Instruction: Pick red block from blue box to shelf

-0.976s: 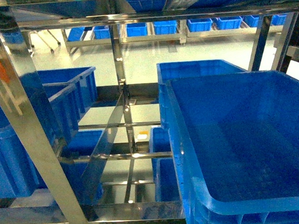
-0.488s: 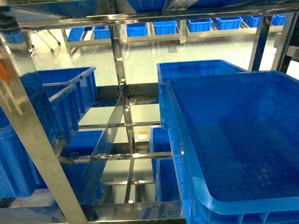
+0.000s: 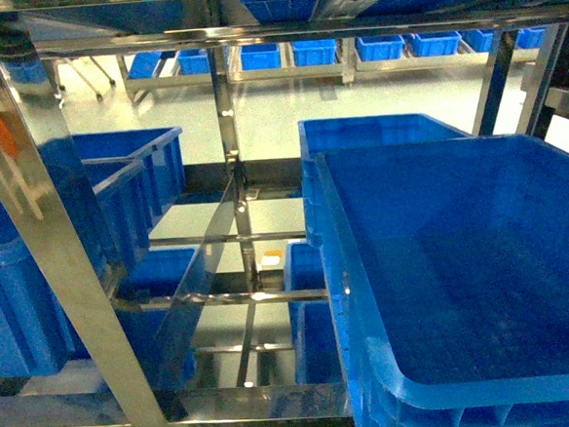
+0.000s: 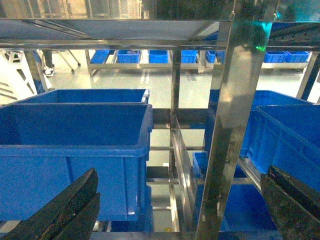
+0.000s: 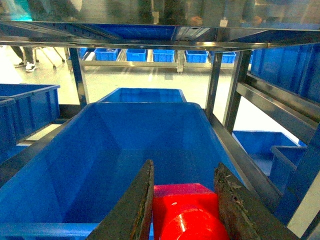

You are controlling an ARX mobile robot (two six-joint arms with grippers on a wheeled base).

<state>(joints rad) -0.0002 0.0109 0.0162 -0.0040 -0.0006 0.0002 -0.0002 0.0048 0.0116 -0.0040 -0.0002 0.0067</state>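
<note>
Stainless rails of the shelf [image 3: 230,159] frame rows of blue crates [image 3: 464,260]. Wide-parted jaws are shown on the left gripper [image 4: 175,205], nothing between them. The red block [image 5: 185,212] is clamped by the right gripper [image 5: 185,200] above a crate. It is judged light, rigid and slippery; its 1 stud faces the camera.

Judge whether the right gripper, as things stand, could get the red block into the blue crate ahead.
Probably yes: the right gripper is shut on the red block, and the open blue crate lies directly ahead, nothing between.
</note>
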